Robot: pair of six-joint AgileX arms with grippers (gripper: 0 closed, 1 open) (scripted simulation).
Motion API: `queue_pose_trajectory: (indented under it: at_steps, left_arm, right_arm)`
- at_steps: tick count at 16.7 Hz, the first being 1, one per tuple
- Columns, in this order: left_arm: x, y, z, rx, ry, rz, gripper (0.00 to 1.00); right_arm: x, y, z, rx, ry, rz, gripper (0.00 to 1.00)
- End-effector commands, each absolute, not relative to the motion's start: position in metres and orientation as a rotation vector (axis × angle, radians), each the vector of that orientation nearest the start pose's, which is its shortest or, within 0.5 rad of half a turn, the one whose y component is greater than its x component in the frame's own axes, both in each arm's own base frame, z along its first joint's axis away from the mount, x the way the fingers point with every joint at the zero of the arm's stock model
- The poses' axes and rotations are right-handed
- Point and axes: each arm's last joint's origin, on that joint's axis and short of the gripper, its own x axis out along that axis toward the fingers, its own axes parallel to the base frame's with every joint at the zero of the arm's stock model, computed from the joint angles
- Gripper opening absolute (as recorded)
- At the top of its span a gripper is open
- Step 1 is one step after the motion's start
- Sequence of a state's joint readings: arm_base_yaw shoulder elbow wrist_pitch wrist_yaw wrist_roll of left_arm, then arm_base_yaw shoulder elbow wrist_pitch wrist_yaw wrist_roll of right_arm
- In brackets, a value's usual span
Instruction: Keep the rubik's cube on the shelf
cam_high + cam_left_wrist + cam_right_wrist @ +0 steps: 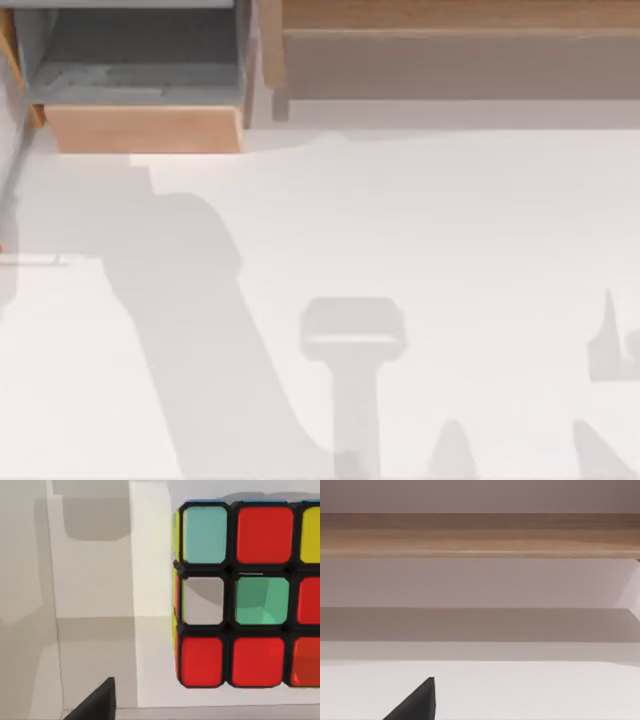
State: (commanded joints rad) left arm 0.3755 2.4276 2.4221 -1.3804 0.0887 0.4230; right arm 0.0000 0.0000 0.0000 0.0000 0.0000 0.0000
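Close before the left wrist camera sat the rubik's cube [240, 595] on a pale surface, jaw state impossible to tell for either gripper; a rushed grasp might knock it away, I judged, while farther off across the white table [400, 230] stood the empty wooden shelf [450, 20]

Shelf [450, 60] along table [420, 250] far edge at right, open box compartment [140, 90] beside it at left, cube [245, 595] resting on table.
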Motion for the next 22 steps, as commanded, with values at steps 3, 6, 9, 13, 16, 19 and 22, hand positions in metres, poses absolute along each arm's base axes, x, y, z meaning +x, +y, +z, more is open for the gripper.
queue_pose_trajectory:
  at_steps: [3, 6, 9, 13, 16, 19, 22]
  left_arm:
    - [0.429, 0.210, 0.256, 0.032, 1.365, -0.034, 1.00]
    - [0.401, 0.231, 0.278, 0.032, 1.365, -0.035, 1.00]
    - [0.397, 0.227, 0.284, 0.030, 1.368, -0.036, 1.00]
    - [0.435, 0.197, 0.249, 0.031, 1.367, -0.037, 1.00]
    - [0.467, 0.179, 0.201, 0.032, 1.364, -0.037, 1.00]
    - [0.480, 0.174, 0.170, 0.029, 1.371, -0.035, 1.00]
    - [0.481, 0.174, 0.169, 0.029, 1.371, -0.035, 1.00]
  right_arm:
    - [0.106, -0.001, 0.160, 0.000, 0.000, 0.000, 1.00]
    - [0.106, -0.001, 0.160, 0.000, 0.000, 0.000, 1.00]
    - [0.106, -0.001, 0.160, 0.000, 0.000, 0.000, 1.00]
    - [0.106, -0.001, 0.160, 0.000, 0.000, 0.000, 1.00]
    - [0.106, -0.001, 0.160, 0.000, 0.000, 0.000, 1.00]
    - [0.106, -0.001, 0.160, 0.000, 0.000, 0.000, 1.00]
    - [0.106, -0.001, 0.160, 0.000, 0.000, 0.000, 1.00]
